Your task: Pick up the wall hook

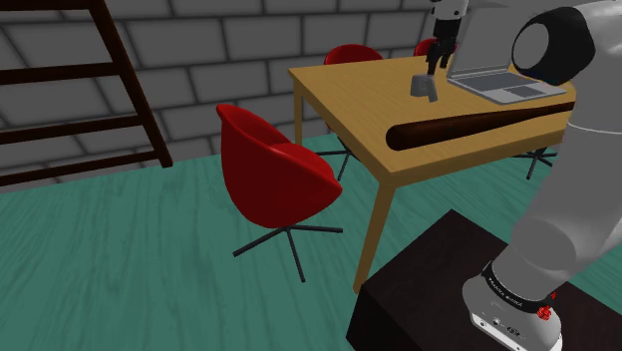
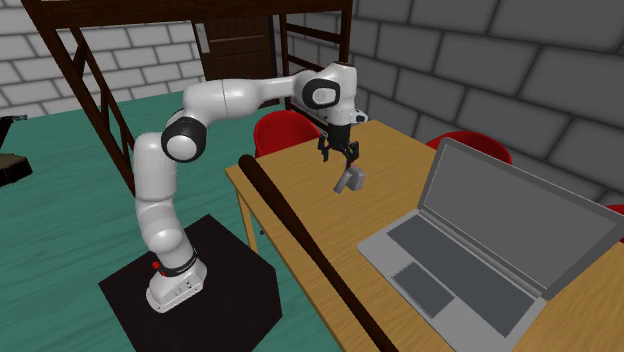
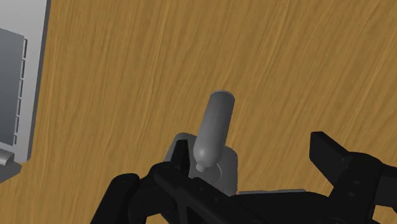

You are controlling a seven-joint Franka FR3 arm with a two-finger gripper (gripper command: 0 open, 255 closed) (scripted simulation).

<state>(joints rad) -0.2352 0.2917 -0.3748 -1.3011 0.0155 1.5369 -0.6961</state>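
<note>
The wooden table point(image 1: 349, 100) carries a long dark bat point(image 1: 468, 125) along the edge nearest my stand, and an open laptop point(image 2: 470, 240). My claw point(image 3: 253, 146) hangs spread wide, pinching nothing, over the small grey hook point(image 3: 213, 127), which stands on the tabletop just beside one finger.

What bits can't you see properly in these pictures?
Wall hook: wrist view, the black jaws cover the lower part of its base.
Laptop: wrist view, the picture's edge cuts most of it off.
Bat: second exterior view, the bottom edge cuts off one end.
</note>
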